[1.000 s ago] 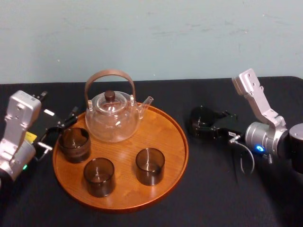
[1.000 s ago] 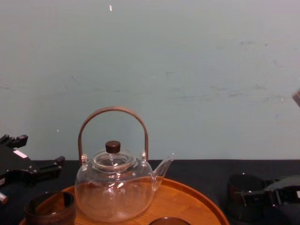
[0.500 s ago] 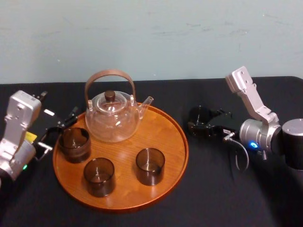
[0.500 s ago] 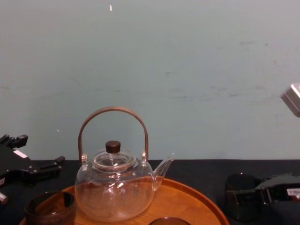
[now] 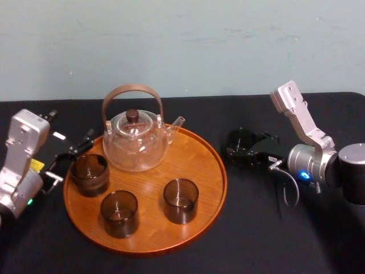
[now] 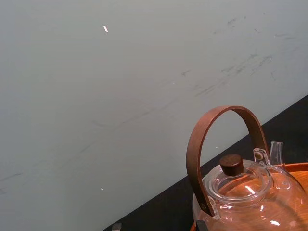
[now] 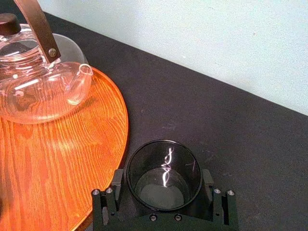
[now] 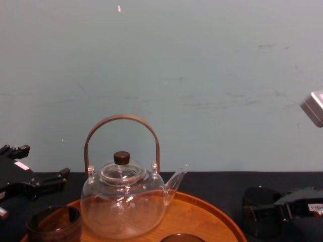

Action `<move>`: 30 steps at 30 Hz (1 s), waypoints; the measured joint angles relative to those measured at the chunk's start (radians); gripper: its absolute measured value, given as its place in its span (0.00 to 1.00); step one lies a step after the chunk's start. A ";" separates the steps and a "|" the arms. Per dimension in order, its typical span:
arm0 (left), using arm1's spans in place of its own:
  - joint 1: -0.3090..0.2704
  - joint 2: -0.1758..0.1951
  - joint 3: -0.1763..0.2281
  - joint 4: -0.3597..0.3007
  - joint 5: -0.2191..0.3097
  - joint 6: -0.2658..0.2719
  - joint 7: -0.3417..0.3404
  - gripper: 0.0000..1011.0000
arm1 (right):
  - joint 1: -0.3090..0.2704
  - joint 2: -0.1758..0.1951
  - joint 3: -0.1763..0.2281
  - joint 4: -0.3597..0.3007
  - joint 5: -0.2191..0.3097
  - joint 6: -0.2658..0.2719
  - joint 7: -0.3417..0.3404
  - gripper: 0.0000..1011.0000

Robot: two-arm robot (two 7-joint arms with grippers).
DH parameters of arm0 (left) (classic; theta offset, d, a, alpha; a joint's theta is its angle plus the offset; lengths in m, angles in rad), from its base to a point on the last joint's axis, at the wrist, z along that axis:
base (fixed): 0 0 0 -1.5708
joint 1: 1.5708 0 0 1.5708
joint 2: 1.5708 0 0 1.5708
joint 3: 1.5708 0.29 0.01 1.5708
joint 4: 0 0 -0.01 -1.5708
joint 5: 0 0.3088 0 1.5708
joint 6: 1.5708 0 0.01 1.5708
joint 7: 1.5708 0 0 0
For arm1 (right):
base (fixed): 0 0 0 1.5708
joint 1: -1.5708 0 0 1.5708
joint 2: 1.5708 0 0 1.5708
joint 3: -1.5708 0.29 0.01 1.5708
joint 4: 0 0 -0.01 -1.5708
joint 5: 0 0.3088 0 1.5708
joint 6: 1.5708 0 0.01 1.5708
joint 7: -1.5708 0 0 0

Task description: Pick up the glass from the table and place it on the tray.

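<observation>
At the far left, the left gripper [image 5: 73, 155] sits just beside the tray [image 5: 149, 184], partly hidden by its own silver body; its jaws stand apart and grip nothing; the one tray carries three dark glasses [image 5: 89, 174] [image 5: 120, 213] [image 5: 181, 200] and one teapot [image 5: 137, 142], and the chest view cuts off the tray's near part; right of the tray, near its rim but off it, is the glass [image 7: 163, 175], one alone, upright, its long axis vertical, mouth up; the right gripper [image 7: 162, 192] is open around the glass, a finger [image 7: 114, 188] at each side; the glass's base is hidden, so whether it rests on the black table [image 5: 256, 228] cannot be told
</observation>
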 joint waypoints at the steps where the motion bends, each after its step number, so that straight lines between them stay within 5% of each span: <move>1: 0.000 0.000 0.000 0.000 0.000 0.000 0.000 0.99 | 0.000 0.000 0.000 0.000 0.001 0.000 0.000 0.97; 6: 0.000 0.000 0.000 0.000 0.000 0.000 0.000 0.99 | -0.001 0.001 0.001 -0.001 0.002 0.000 0.000 0.89; 30: 0.000 0.000 0.000 0.000 0.000 0.000 0.000 0.99 | -0.019 0.016 0.016 -0.037 0.020 0.000 0.015 0.89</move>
